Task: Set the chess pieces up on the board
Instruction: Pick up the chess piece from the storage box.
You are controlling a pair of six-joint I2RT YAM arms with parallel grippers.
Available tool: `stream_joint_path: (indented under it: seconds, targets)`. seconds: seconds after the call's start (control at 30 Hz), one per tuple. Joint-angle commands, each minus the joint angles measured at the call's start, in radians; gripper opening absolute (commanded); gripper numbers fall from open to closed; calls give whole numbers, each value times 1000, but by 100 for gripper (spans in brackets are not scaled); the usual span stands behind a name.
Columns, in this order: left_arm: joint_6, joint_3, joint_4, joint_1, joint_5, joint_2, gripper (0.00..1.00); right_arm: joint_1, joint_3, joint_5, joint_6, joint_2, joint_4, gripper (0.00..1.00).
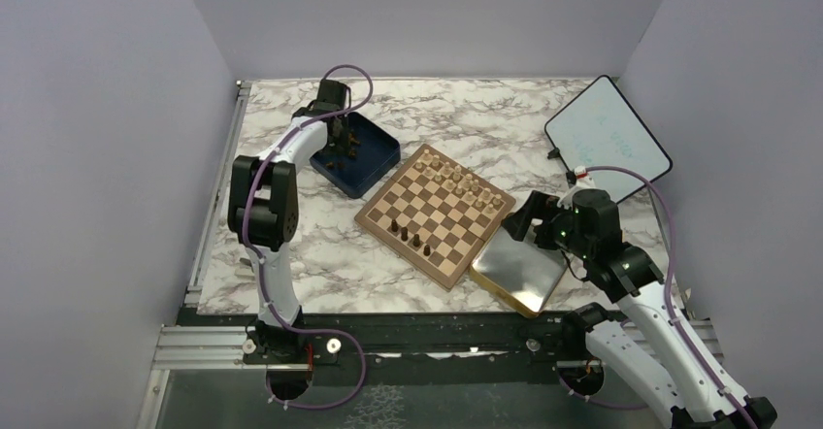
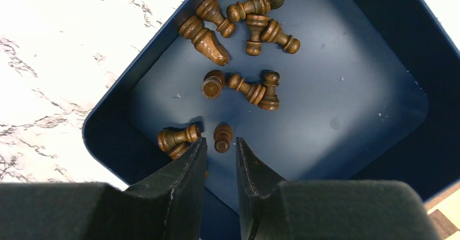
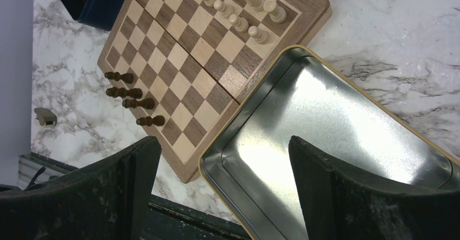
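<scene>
The left gripper point(image 2: 221, 142) is held over the dark blue box point(image 2: 108, 128), which is set just beside the far-left side of the chessboard point(image 3: 179, 50). Its jaws are parted by a narrow gap and nothing is gripped. A small dark pawn point(image 2: 222, 137) is seen just beyond the fingertips. Other dark brown chess pieces point(image 2: 247, 88) are scattered over the box floor, most of them on their sides. Four dark pieces point(image 3: 130, 93) are stood along the board's near-left edge, and pale pieces point(image 3: 238, 20) along the opposite edge. The right gripper point(image 3: 223, 145) is spread wide and empty above the metal tray point(image 3: 325, 115), just beside the board's near-right side.
</scene>
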Motion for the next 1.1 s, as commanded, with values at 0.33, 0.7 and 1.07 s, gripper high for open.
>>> stream_joint_path:
  seconds: [0.33,0.7,1.07]
  targets:
    - [22,13,9,5,18,45,27,5,22,1,-26,-6,16,94]
    - [32,16,10,5,11,69,26,4,17,9,-29,-20,12,94]
    - [39,26,10,5,8,83,22,6,13,11,-30,-17,13,94]
